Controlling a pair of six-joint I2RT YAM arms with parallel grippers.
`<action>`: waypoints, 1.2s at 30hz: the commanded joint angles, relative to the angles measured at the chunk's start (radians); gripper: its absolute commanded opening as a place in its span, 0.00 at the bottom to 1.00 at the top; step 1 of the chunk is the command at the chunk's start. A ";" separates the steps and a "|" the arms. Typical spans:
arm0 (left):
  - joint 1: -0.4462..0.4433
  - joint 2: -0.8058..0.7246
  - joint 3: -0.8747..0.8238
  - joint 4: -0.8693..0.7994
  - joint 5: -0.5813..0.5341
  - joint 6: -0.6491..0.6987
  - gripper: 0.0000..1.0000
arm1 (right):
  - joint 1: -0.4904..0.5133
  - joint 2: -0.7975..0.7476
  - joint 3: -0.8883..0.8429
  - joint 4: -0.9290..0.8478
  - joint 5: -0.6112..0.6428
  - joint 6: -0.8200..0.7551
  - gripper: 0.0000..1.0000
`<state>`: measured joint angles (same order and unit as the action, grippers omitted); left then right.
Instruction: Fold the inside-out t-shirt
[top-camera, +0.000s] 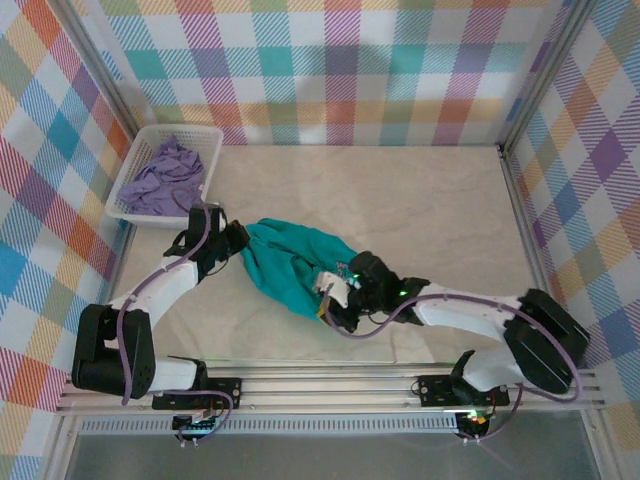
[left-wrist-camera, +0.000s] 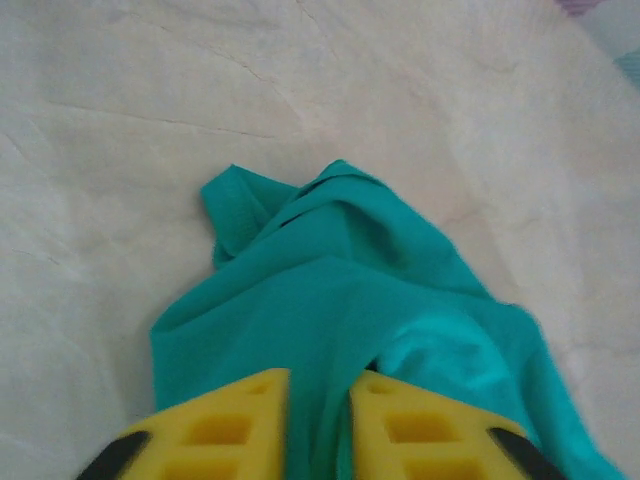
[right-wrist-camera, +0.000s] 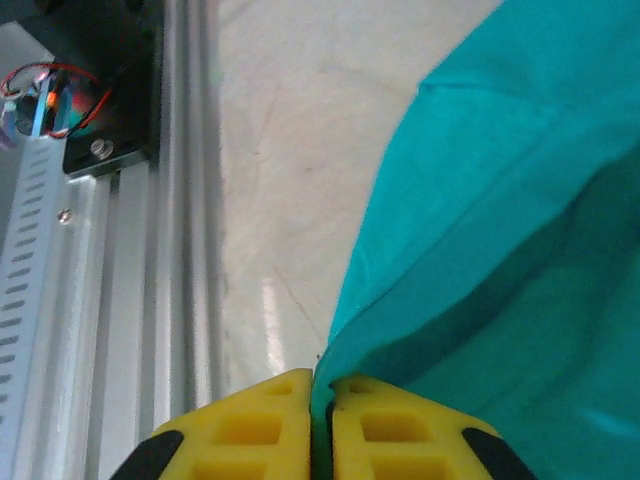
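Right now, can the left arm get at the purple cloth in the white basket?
Probably yes, but not freely. The basket with the purple cloth sits close beside the left end effector, nothing between them; however, t-shirt fabric is between its fingers.

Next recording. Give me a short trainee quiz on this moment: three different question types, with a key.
1. True or false: the lavender garment lies on the table beside the teal t-shirt.
2. The jaws of the right gripper are pinched on: A) an edge of the teal t-shirt, B) the lavender garment, C) nothing.
3. In one word, is the teal t-shirt folded or bunched?
Key: 1 false, it sits in the white basket. 2 A. 3 bunched.
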<state>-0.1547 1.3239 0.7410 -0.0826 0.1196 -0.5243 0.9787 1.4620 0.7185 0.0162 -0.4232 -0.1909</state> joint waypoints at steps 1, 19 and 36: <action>-0.020 -0.120 -0.042 -0.086 -0.081 0.027 0.40 | 0.029 0.049 0.072 0.001 -0.057 0.023 0.23; -0.410 -0.107 -0.086 -0.135 -0.076 0.087 0.65 | -0.191 0.085 0.185 0.103 0.227 0.342 0.51; -0.400 -0.113 -0.126 -0.057 -0.180 0.097 0.02 | -0.210 0.508 0.584 -0.057 0.311 0.241 0.28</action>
<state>-0.5606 1.2739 0.6388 -0.1501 -0.0372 -0.4290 0.7776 1.9621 1.2545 0.0139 -0.1192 0.0757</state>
